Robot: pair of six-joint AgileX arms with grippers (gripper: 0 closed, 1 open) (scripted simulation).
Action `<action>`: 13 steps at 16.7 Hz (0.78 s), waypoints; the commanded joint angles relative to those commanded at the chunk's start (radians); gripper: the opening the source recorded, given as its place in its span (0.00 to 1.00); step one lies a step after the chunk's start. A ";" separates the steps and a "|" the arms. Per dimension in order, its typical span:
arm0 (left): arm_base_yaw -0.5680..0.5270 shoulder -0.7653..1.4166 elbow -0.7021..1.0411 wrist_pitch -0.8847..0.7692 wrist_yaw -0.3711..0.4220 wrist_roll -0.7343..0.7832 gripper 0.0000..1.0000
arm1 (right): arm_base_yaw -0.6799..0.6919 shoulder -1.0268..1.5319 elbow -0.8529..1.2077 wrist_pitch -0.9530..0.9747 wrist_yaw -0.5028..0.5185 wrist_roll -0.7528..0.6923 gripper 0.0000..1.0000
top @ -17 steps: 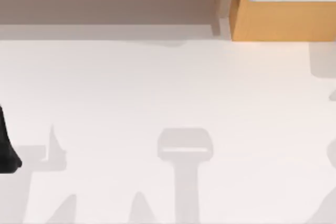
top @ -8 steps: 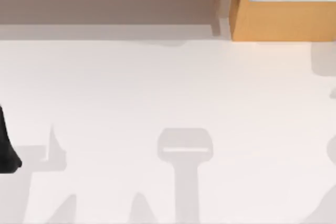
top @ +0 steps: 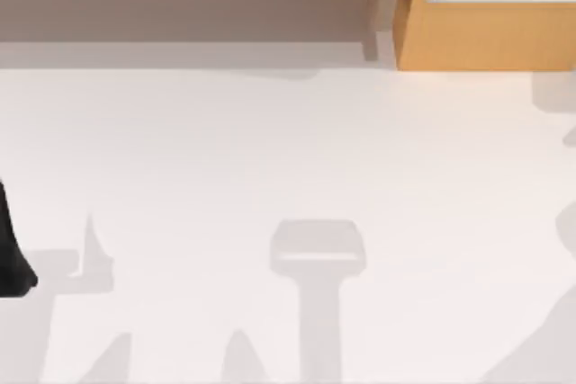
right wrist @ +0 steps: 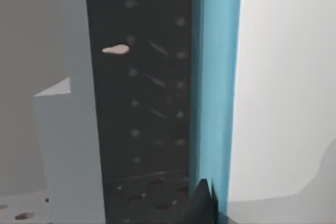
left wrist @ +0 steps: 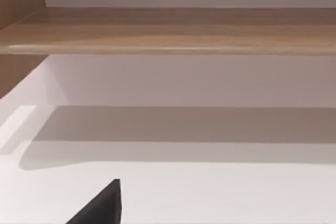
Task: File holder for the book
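A dark tip of the left gripper [left wrist: 102, 205] juts over the white desk [left wrist: 220, 192]. Ahead of it, well apart, a wooden shelf [left wrist: 173, 32] spans a pale wall [left wrist: 184, 77].

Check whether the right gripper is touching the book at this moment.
Cannot tell. In the right wrist view, a dark fingertip overlaps the teal book standing against the dark perforated file holder, but neither contact nor a gap shows plainly.

1. Shadows [top: 553, 92] along the right edge of the white table [top: 288, 150] are shifting.
2. The lower-right corner shadow [top: 540, 348] is growing larger across the tabletop.
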 joint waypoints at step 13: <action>0.000 0.000 0.000 0.000 0.000 0.000 1.00 | 0.000 0.000 0.000 0.000 0.000 0.000 0.83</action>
